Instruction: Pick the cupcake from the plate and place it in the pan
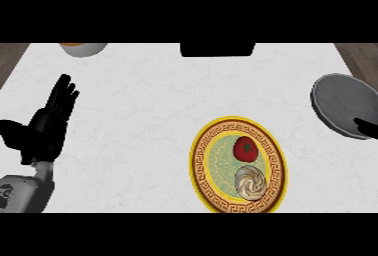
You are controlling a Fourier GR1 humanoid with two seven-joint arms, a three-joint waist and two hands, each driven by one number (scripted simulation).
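White marble table (148, 100). Left hand (48, 125) released, resting far left of plate (275, 159). Cupcake (249, 182) nearly touches tomato (246, 148): risk of nudging it. Pan (341, 102) beyond; right hand barely seen.

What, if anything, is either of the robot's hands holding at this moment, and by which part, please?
Nothing is held. The black left hand rests open at the left edge, and the swirled cream cupcake sits untouched on the round gold-rimmed plate. The right hand is barely in view.
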